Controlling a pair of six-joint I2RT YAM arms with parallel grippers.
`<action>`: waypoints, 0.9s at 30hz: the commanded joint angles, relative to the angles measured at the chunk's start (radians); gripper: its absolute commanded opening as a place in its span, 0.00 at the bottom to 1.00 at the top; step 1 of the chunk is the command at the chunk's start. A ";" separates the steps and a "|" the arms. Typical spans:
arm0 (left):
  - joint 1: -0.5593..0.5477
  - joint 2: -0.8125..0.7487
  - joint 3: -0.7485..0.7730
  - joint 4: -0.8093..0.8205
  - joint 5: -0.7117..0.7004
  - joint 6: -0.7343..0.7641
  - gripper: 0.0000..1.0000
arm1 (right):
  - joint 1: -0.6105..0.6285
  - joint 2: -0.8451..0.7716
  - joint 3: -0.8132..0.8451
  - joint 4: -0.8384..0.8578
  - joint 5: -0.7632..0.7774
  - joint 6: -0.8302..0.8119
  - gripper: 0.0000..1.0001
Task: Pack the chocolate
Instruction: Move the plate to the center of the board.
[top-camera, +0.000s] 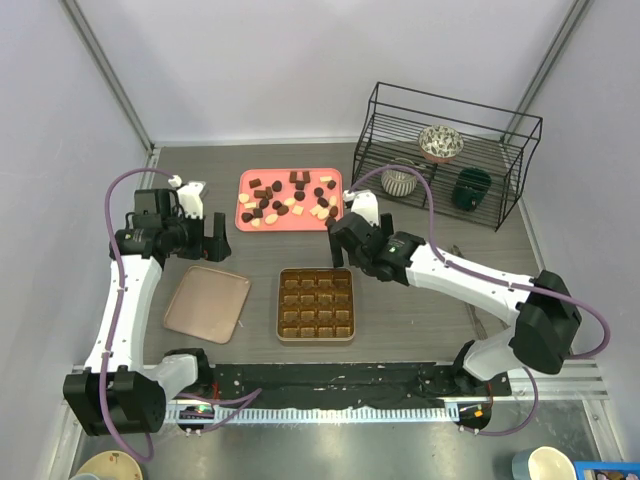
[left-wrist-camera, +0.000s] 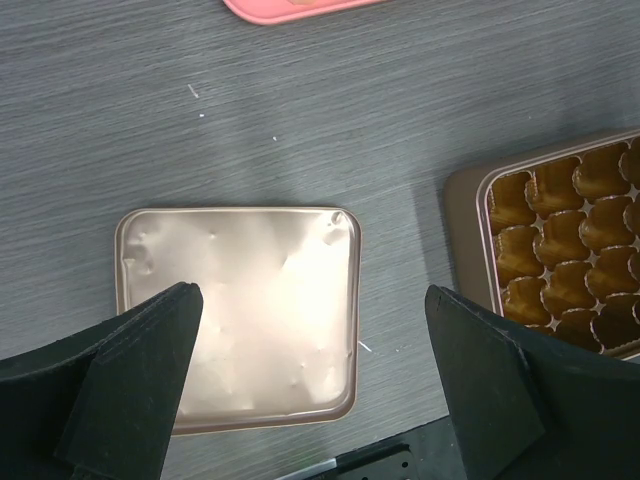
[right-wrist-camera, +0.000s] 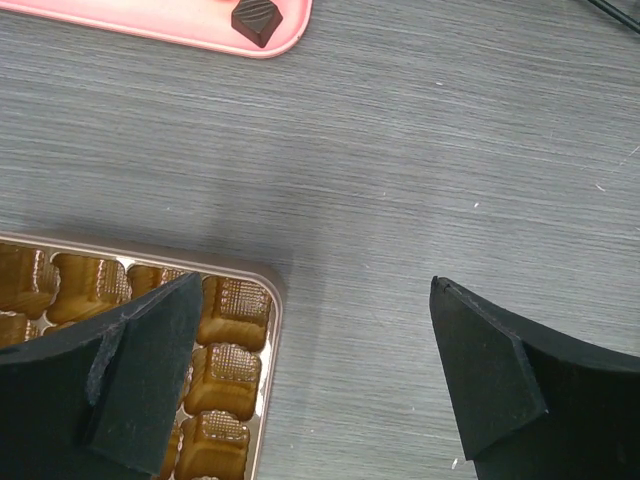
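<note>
The chocolate (top-camera: 266, 193) lies as several dark, brown and cream pieces scattered on a flat pink tray (top-camera: 275, 176) at the back middle of the table. One dark square piece (right-wrist-camera: 257, 20) shows at the tray's edge (right-wrist-camera: 150, 30) in the right wrist view. The gold-brown gridded box (top-camera: 316, 303) sits in front of the tray with all its cells bare. My left gripper (top-camera: 212, 238) hangs open above the table left of the box, over a flat gold lid (left-wrist-camera: 240, 310). My right gripper (top-camera: 345, 243) stands open over the box's far right corner (right-wrist-camera: 272, 295), holding nothing.
The flat gold lid (top-camera: 207, 303) lies left of the box. A black wire rack (top-camera: 505, 165) at the back right holds a patterned bowl (top-camera: 440, 141), a white ribbed cup (top-camera: 400, 181) and a dark green cup (top-camera: 471, 188). The pink tray's rim (left-wrist-camera: 290, 10) shows in the left wrist view.
</note>
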 joint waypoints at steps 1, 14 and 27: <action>0.005 0.001 0.012 0.030 -0.006 -0.010 1.00 | 0.000 0.014 0.036 0.048 0.048 -0.009 1.00; 0.008 0.006 0.018 0.024 -0.012 0.003 1.00 | -0.173 0.101 0.093 0.177 -0.089 -0.065 0.97; 0.022 -0.005 0.033 -0.008 0.007 0.024 1.00 | -0.258 0.356 0.202 0.326 -0.065 -0.062 0.65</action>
